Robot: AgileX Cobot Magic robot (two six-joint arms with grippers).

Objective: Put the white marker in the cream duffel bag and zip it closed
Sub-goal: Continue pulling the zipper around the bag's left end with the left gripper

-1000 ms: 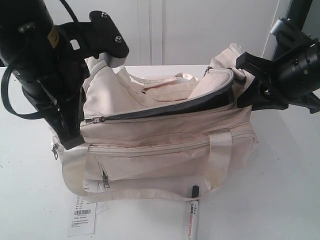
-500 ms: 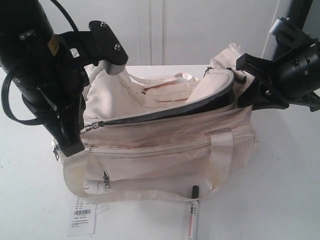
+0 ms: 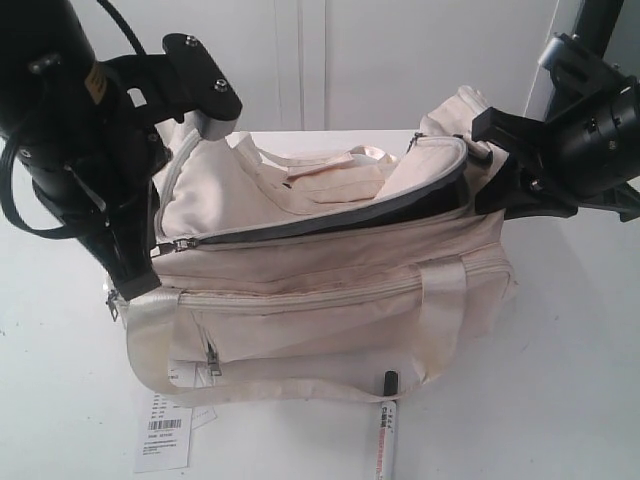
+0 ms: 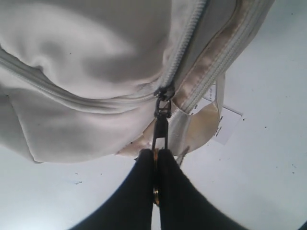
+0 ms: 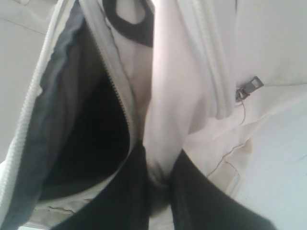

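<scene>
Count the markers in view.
1. The marker lies on the table in front of the bag, cap toward it, running out of frame. Others could be hidden inside the bag.

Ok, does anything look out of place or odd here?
Nothing spilled or damaged. The marker lies on the table by the front of the bag, outside it, while the left tool pinches the zipper pull and the top gapes open.

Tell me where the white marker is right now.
Exterior view: the white marker lies on the table at the bottom edge, right of centre, just in front of the cream duffel bag, black cap toward it.
</scene>
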